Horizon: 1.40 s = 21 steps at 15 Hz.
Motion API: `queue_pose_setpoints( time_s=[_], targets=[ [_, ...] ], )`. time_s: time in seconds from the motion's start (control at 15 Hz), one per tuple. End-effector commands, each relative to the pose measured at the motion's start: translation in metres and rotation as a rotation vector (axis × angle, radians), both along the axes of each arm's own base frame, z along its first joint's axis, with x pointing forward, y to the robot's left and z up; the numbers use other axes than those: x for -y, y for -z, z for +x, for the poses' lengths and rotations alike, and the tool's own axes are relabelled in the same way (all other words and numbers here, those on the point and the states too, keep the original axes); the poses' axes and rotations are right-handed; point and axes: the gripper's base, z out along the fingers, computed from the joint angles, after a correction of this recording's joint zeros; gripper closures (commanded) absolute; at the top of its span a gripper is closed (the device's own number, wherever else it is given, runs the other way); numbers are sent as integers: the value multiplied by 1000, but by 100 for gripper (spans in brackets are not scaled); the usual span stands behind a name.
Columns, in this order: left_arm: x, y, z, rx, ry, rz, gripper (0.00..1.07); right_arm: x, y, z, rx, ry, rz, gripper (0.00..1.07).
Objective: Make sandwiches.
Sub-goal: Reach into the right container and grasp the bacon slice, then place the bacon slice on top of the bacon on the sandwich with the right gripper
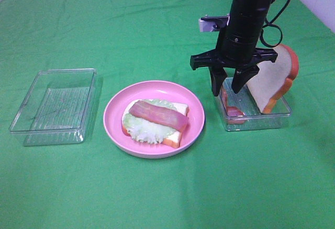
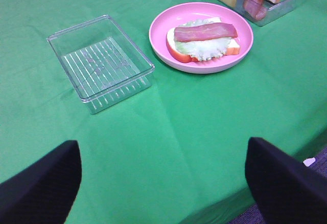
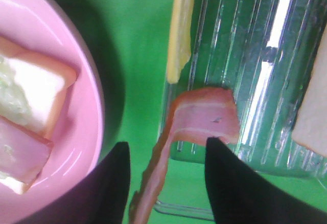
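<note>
An open sandwich lies on the round pink plate: a white bread slice, pale lettuce and a bacon strip on top. It also shows in the left wrist view. My right gripper is half open and points down over the left end of the right tray. In the right wrist view its fingertips straddle a second bacon strip that stands inside the tray, and are closing on it. A cheese slice and a leaning bread slice stand in that tray. My left gripper is open and empty over bare cloth.
An empty clear tray sits at the left on the green cloth. The table's front edge shows at the corner of the left wrist view. A cable hangs by the right arm.
</note>
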Motion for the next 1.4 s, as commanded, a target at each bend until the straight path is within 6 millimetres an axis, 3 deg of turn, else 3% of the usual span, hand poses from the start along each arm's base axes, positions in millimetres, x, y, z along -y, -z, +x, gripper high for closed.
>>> queue_pose_setpoints(
  time_s=[0.07,0.13,0.27,0.33,0.67,1.13,1.33,1.4],
  targets=[
    [1,0,0,6,11,-7,24,1,5,2,-9,8,-11,68],
    [1,0,0,6,11,-7,24,1,6,2,-13,7,-13,74],
    [1,0,0,6,11,-7,24,2,6,2,-13,4,-20,101],
    [1,0,0,6,11,-7,24,2,6,2,-13,4,-20,107],
    [1,0,0,6,11,-7,24,5,-3,-6,-71,-19,-41,107],
    [1,0,0,6,11,-7,24,13,-97,-36,55,-37,45,107],
    [1,0,0,6,11,-7,24,8,-136,-58,84,-76,212,107],
    [1,0,0,6,11,-7,24,-3,-149,-68,51,-123,374,107]
  ],
)
